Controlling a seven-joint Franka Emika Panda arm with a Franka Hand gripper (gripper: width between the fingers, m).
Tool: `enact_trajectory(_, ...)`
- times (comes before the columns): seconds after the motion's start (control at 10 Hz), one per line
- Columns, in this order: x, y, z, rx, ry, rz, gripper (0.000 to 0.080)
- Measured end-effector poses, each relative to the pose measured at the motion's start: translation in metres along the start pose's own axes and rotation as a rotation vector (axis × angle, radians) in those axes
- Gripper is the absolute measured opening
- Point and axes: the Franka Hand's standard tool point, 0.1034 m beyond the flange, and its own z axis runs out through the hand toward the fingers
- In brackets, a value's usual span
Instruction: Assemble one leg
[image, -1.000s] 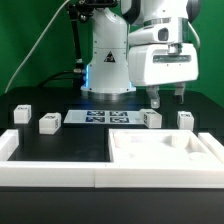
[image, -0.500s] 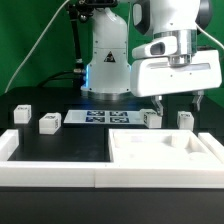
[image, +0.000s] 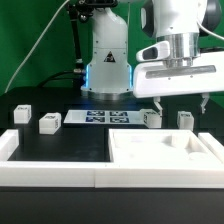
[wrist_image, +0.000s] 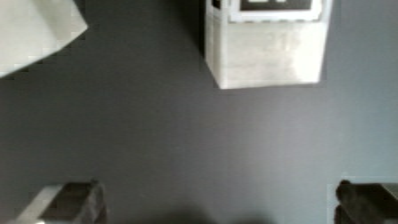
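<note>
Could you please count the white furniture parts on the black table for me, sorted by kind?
Small white oblong plastic legs with tag markers: 4
Large flat white square recessed part: 1
Total: 5

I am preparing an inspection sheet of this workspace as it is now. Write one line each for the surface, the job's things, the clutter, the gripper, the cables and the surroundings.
Surface: black table; the marker board lies flat on it; a white border piece sits at the front edge.
Job's things: four small legs stand apart on the table: far-left leg, second leg, third leg, rightmost leg. The large white tray-like part lies in front.
Clutter: nothing seen.
Gripper: gripper is open and empty, over bare table just beside the two legs on the exterior view's right.
Cables: dark cable beside the robot base, off the table.
Surroundings: green backdrop.
</note>
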Motion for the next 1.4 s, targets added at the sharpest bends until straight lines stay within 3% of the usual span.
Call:
enact_trajectory(0.4, -0.006, -0.009, 0.001, -0.004, -0.088, -0.027, 0.0649)
enact_trajectory(0.5, -0.011, -0.011, 0.001, -0.012, -0.204, -0.029, 0.0649)
enact_trajectory(0.8, -0.006, -0.014, -0.004, -0.007, -0.433, -0.02, 0.0649)
enact_trajectory(0.9, -0.014, -0.014, -0.005, -0.011, -0.532, -0.014, 0.0649)
enact_trajectory(1.1, -0.017, -0.019, 0.001, -0.013, -0.72, -0.004, 0.0649)
enact_trajectory(1.3, -0.027, -0.015, 0.011, -0.031, -0.908, -0.008, 0.0649)
enact_trajectory(1.4, -0.026, -0.014, 0.016, -0.039, -0.939, -0.013, 0.0649)
